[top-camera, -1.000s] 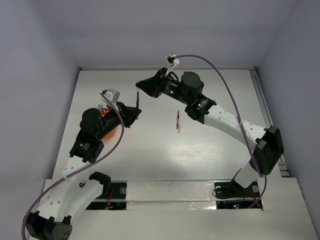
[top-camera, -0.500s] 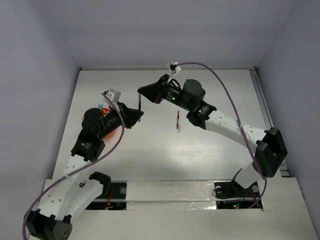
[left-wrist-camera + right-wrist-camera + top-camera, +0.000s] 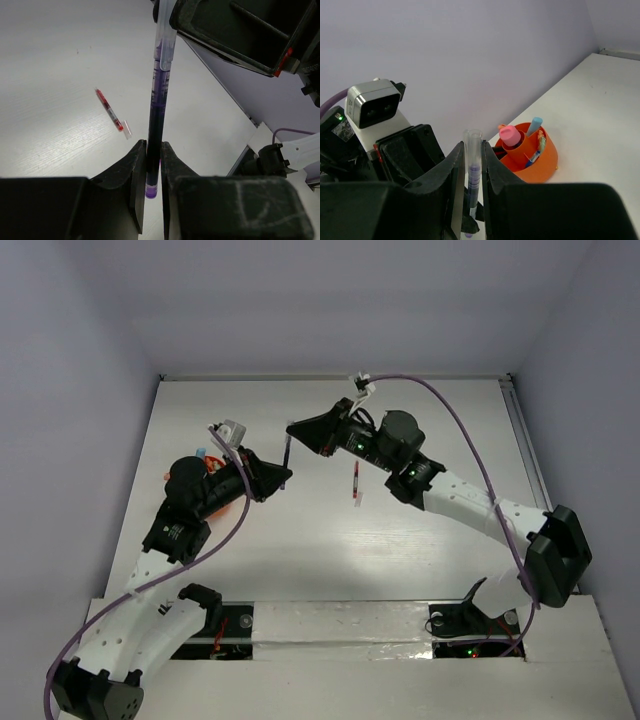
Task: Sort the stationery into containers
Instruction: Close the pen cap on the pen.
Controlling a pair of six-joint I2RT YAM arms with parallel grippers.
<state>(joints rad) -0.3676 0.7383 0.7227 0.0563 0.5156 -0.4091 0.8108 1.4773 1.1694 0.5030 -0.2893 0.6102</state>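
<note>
The purple pen (image 3: 159,100) is pinched at one end by the left gripper (image 3: 153,150) and at the other by the right gripper (image 3: 472,147), both arms angled inward over mid-table, with the orange pot (image 3: 545,165) under the left arm.

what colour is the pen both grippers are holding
Purple inside a clear barrel: the pen shows best in the left wrist view.

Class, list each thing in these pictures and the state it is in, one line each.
Purple pen: off the table, gripped at both ends.
Left claw: shut on the purple pen.
Right claw: shut on the purple pen.
Red pen: lying loose on the table.
Orange pot: upright, part filled.
</note>
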